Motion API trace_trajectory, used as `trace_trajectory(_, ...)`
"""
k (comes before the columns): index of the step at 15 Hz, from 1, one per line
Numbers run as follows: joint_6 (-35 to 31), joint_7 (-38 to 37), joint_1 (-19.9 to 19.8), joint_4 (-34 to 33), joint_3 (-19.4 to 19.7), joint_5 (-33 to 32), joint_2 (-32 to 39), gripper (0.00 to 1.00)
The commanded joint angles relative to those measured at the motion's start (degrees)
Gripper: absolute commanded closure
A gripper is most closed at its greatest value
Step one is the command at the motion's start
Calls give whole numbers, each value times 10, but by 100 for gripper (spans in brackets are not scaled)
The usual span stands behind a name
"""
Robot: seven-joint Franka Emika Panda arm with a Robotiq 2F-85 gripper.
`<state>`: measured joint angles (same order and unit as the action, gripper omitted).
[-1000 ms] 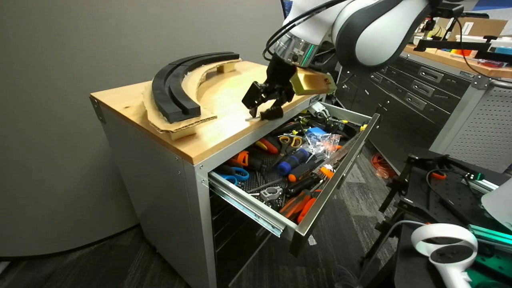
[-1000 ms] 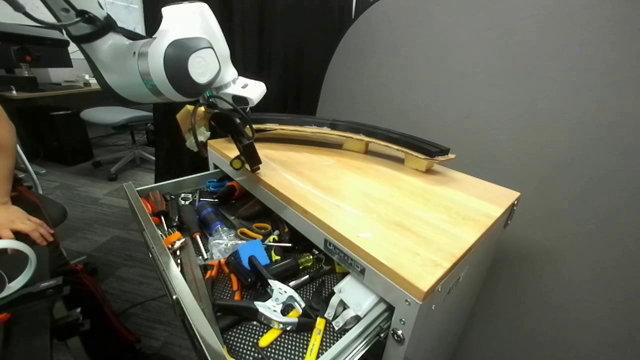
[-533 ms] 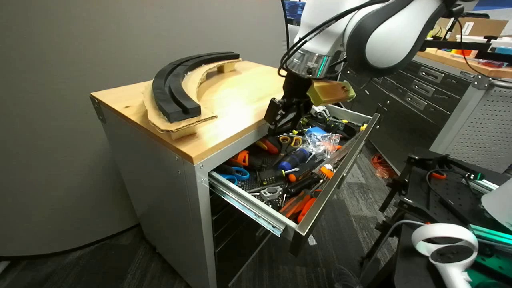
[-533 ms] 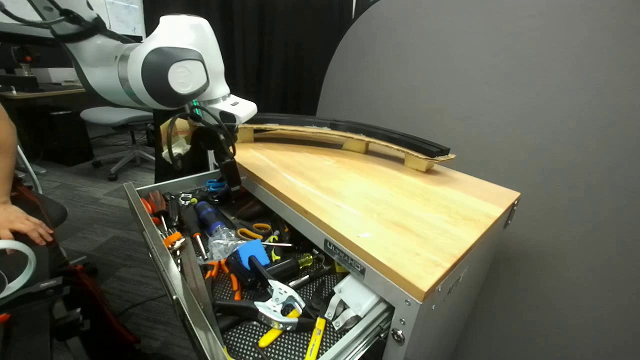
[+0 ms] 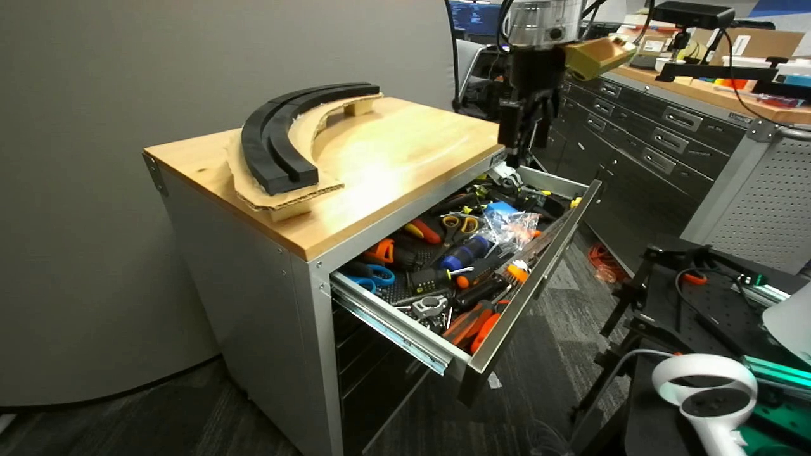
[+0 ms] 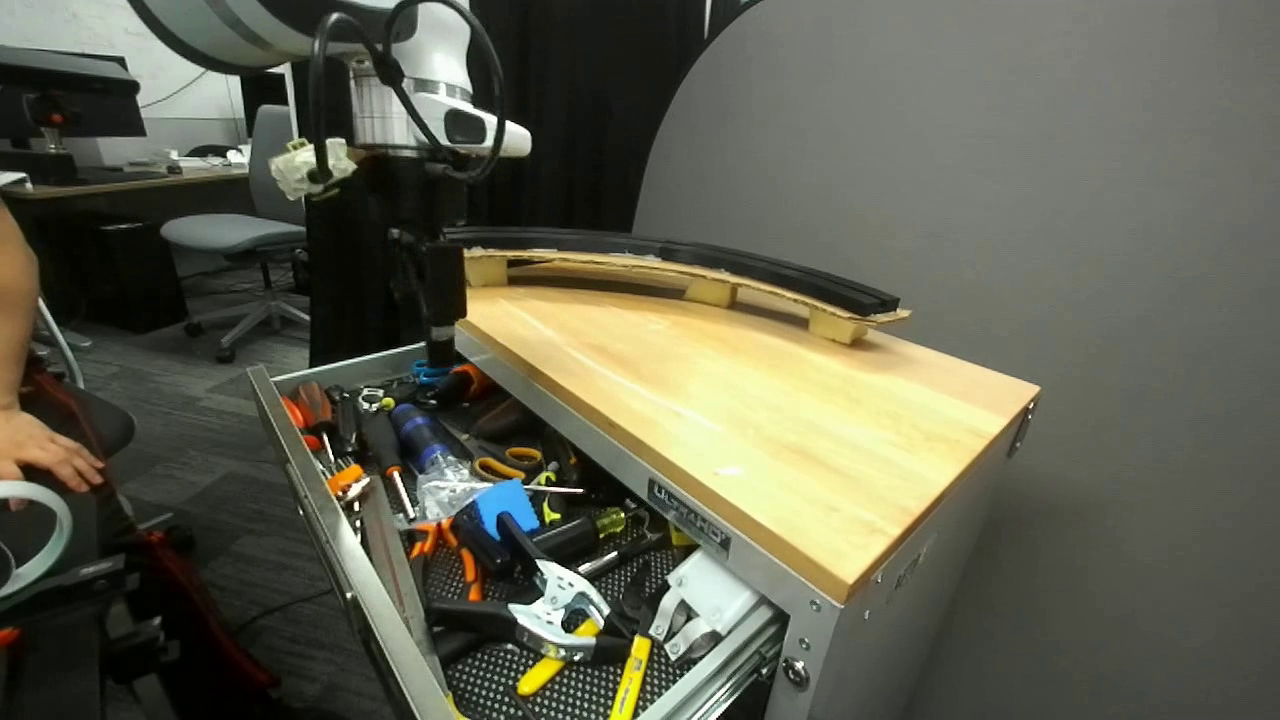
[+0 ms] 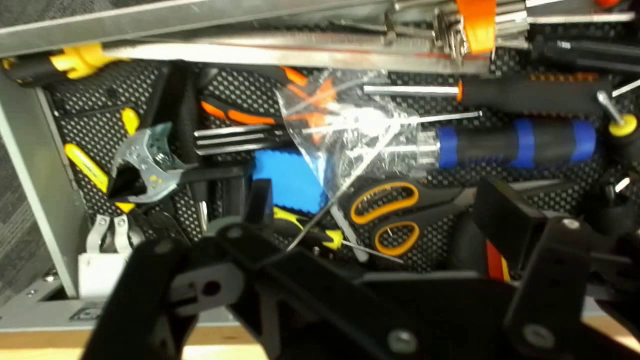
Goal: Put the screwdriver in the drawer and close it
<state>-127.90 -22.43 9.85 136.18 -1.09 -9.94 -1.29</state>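
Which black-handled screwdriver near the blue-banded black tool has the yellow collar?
The stubby black-handled screwdriver at the wrist view's right edge: its yellow collar and short shaft set it apart from the long black-handled screwdriver, whose collar is orange.

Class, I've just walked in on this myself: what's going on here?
A robot arm has the job of putting the small screwdriver in the drawer and closing it. Right now the screwdriver, dark with a yellow collar, lies inside among other tools. The gripper hangs open above the drawer, holding nothing. The drawer is pulled out, so shutting it is the part left to do.
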Motion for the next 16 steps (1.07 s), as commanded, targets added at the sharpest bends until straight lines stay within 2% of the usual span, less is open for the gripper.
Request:
trace_trajectory(1, 84, 63, -35, 37, -5, 3, -10, 0)
trace_trajectory(3, 90, 70, -47, 70, -5, 2, 1, 0)
trace_trajectory(6, 35, 28, -56, 121, -6, -23, 18, 2)
trace_trajectory(7, 7, 18, -56, 135, -7, -26, 25, 26)
trace_trajectory(9, -50, -9, -55, 154, -6, -22, 38, 29)
trace_trajectory(13, -186, -105, -49, 170, 2, -42, 64, 62)
trace_trajectory(16, -245, -173, -43, 164, 8, -63, 79, 87)
